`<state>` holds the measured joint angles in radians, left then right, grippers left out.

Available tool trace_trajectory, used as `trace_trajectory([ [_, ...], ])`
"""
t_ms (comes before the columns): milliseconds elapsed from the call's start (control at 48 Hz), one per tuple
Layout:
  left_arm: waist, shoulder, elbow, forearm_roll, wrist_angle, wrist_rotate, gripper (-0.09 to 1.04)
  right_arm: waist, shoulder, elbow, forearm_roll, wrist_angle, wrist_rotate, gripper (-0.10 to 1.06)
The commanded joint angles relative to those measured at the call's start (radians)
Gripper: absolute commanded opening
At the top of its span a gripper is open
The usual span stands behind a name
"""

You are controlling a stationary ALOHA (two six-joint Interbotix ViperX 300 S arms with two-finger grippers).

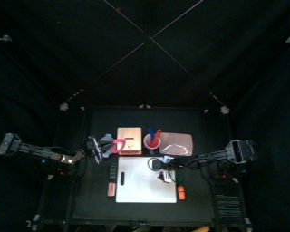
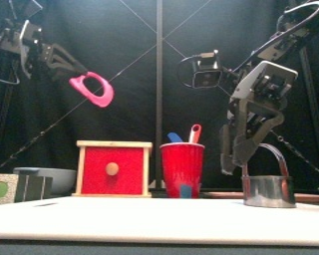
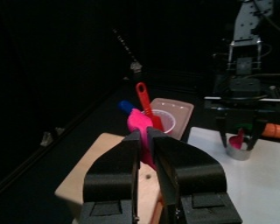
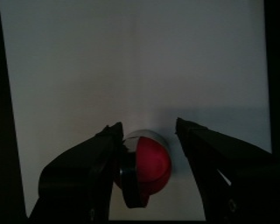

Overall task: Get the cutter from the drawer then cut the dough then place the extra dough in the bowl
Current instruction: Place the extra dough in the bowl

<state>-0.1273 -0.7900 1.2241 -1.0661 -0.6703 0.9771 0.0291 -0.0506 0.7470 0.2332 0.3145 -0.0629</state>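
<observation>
**Dough ring held aloft on the left, cutter upright on the board**

The black surface [image 1: 81, 204] carries a white cutting board [image 1: 141, 181] at 6 o'clock of its middle, a wooden box [image 2: 113, 169] at 11 o'clock and a pink tray [image 1: 178, 145] at 1 o'clock.

The left arm [image 1: 44, 154] reaches in from 9 o'clock, raised high. The left fingers [image 3: 134, 149] are clamped on the pink dough ring [image 2: 92, 90], well above the box. In the front view the ring hangs tilted, its long axis running from 10 to 4 o'clock. The left wrist view shows it only partly, as a thick pink lump.

The right arm [image 2: 275, 50] folds down from 1 o'clock, and the right fingers [image 2: 239, 149] point to 6 o'clock. They are spread apart beside the metal cutter [image 2: 269, 187]. I cannot tell whether they touch it.

The cutter stands upright on the board, with its wire handle arching to 12 o'clock. Both wrist views show the red dough disc [image 4: 149, 166] inside it.

A red cup [image 2: 182, 169] holding two toy knives stands between box and cutter. A blue-grey bowl [image 2: 59, 179] sits at 9 o'clock of the box.
</observation>
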Motion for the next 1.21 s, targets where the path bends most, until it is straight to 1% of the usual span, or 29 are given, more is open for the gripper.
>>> trace_trajectory([
  [21, 0.021, -0.021, 0.025, -0.009, -0.006, 0.0, 0.54, 0.0, -0.015, -0.017, 0.003, -0.005, 0.0, 0.86],
  [417, 0.049, -0.023, 0.135, -0.034, -0.006, -0.003, 0.54, 0.003, -0.012, -0.012, 0.005, -0.005, 0.0, 0.86],
  [646, 0.069, -0.023, 0.169, -0.077, -0.006, -0.003, 0.53, 0.005, -0.006, -0.012, 0.006, -0.005, 0.0, 0.86],
  [958, 0.126, -0.025, 0.221, -0.141, -0.003, -0.003, 0.53, 0.006, 0.0, -0.012, 0.008, -0.005, 0.002, 0.86],
  [1208, 0.137, -0.023, 0.221, -0.16, 0.025, -0.005, 0.53, 0.006, 0.008, -0.017, 0.009, -0.005, 0.002, 0.86],
])
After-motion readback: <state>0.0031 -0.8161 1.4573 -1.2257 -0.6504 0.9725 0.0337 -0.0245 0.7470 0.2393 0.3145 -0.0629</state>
